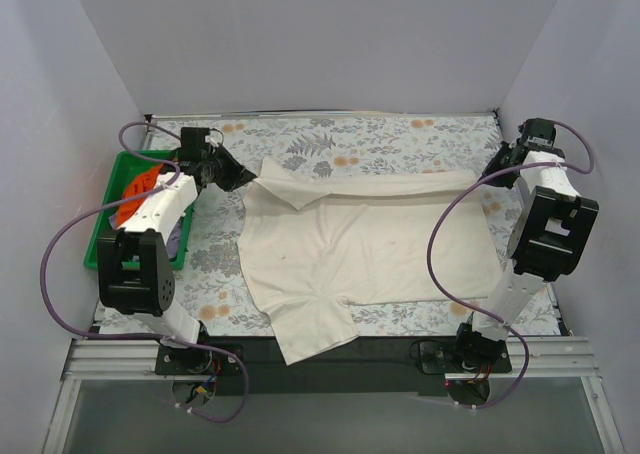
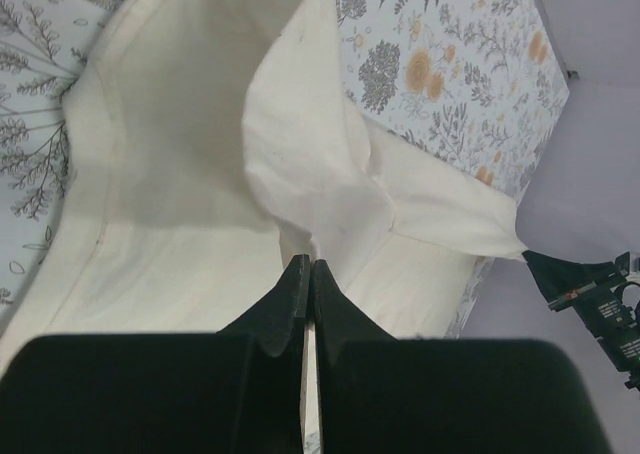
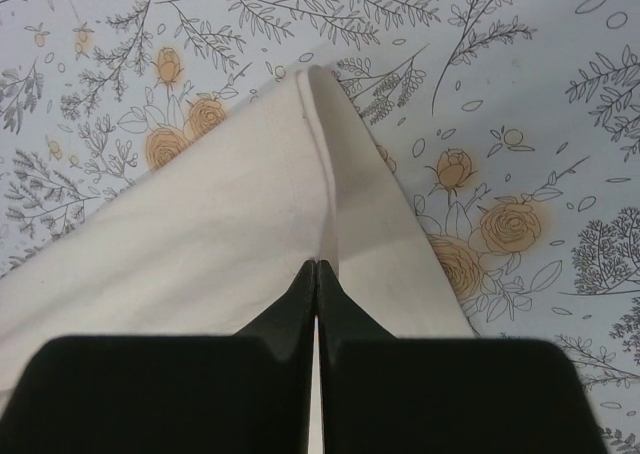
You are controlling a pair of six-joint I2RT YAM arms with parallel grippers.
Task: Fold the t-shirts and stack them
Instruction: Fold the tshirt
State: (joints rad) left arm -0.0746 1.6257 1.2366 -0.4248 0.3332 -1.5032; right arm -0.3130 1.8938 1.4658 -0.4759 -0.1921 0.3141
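Note:
The cream t-shirt (image 1: pixel 360 244) lies spread across the floral table, its far edge folded over into a long band. My left gripper (image 1: pixel 243 179) sits at the far left corner, shut on a bunched fold of the cream t-shirt (image 2: pixel 180 174) right at its tips (image 2: pixel 307 264). My right gripper (image 1: pixel 495 166) is at the far right corner, shut on the hemmed edge of the cream t-shirt (image 3: pixel 220 224) where the fold line meets its tips (image 3: pixel 317 265). An orange t-shirt (image 1: pixel 143 182) and a lavender one (image 1: pixel 178 236) lie in the tray, partly hidden by the left arm.
A green tray (image 1: pixel 105 224) stands at the table's left edge. One sleeve of the cream shirt hangs over the dark front edge (image 1: pixel 400 349). Purple cables (image 1: pixel 60 264) loop beside both arms. White walls close in on three sides.

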